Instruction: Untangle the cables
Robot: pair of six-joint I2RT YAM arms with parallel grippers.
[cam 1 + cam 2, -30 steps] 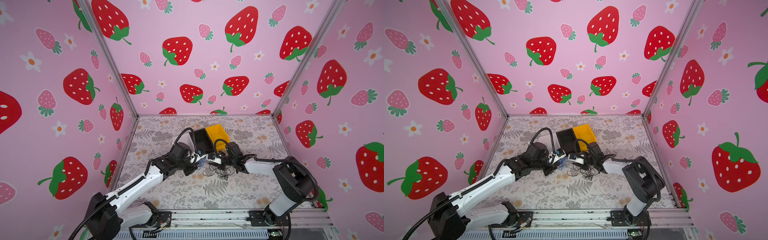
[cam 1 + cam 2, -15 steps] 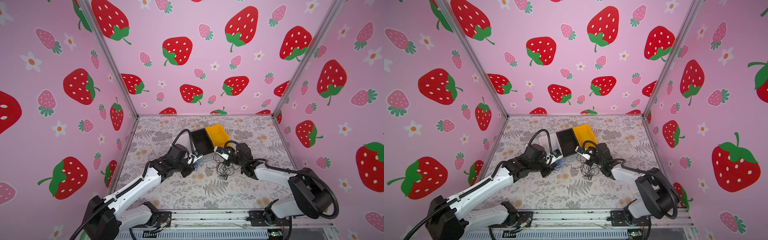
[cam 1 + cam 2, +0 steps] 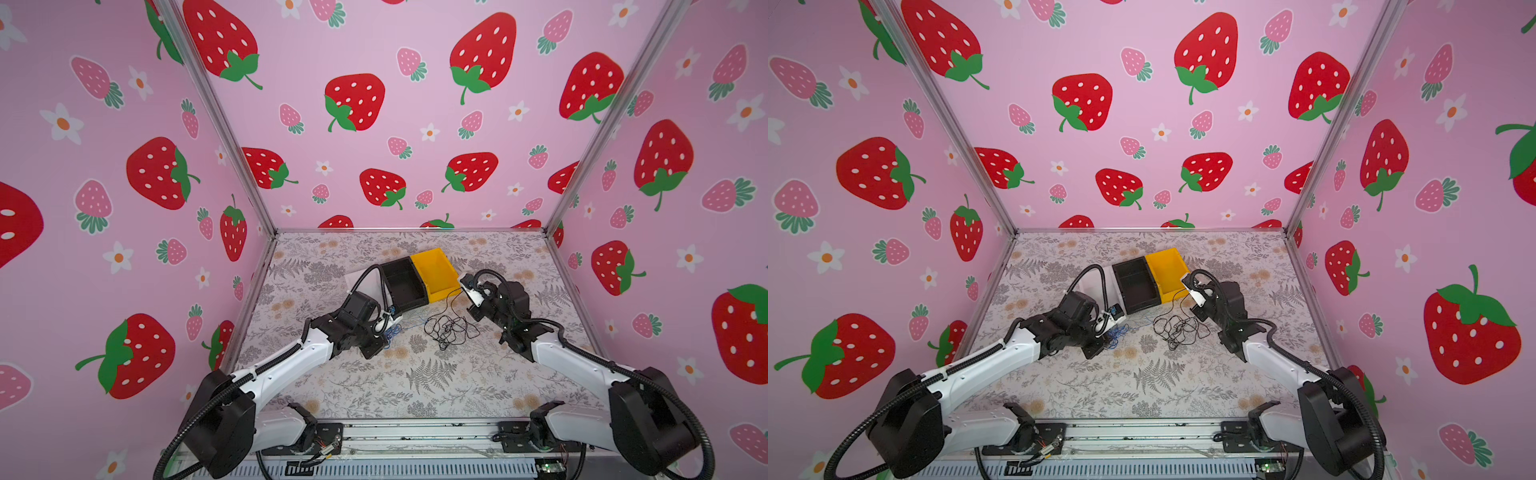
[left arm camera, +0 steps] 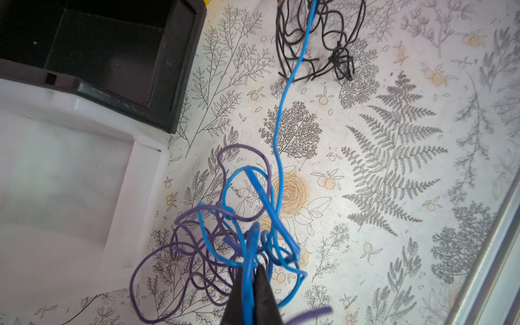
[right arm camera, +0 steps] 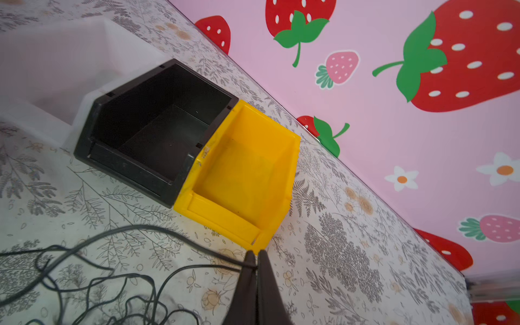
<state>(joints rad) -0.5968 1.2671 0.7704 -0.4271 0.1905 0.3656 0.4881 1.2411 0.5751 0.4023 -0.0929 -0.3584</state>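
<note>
The cables [image 4: 283, 95] are black, blue and purple; the bin [image 5: 219, 216] yellow.

A purpose-built robot test cell, of the lab kind, is shown rather than a lived-in room. A tabletop covered with a grey and cream botanical-print sheet [image 3: 415, 374] is enclosed on three sides by pink panels printed with red strawberries and white flowers [image 3: 374, 124]. The panels are framed by bare aluminium corner posts [image 3: 216, 120]. A white and black left robot arm [image 3: 291, 361] and a matching right robot arm [image 3: 573, 361] are mounted on a silver metal rail [image 3: 415, 434] along the front edge. A small black plastic bin [image 3: 405, 286], a yellow plastic bin [image 3: 436, 272] and a translucent white plastic bin [image 4: 70, 183] are lined up on the sheet.
</note>
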